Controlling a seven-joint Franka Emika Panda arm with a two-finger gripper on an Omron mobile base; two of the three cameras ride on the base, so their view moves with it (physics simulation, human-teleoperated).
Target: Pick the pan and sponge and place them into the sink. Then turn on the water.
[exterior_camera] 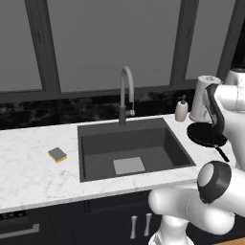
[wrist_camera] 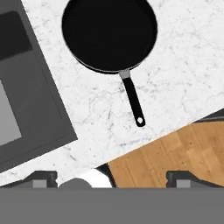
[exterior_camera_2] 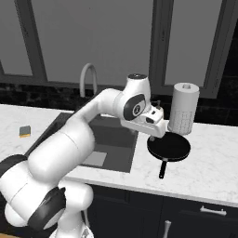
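Your gripper: fingers wide apart, holding nothing, above the pan | pan: on marble counter right of sink | sponge: counter left of sink | writing: none readable, you see plain paper towel roll

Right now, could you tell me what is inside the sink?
A flat light-grey square plate lies on the floor of the sink, and no water runs from the faucet. In the right base view, the arm covers part of the basin.
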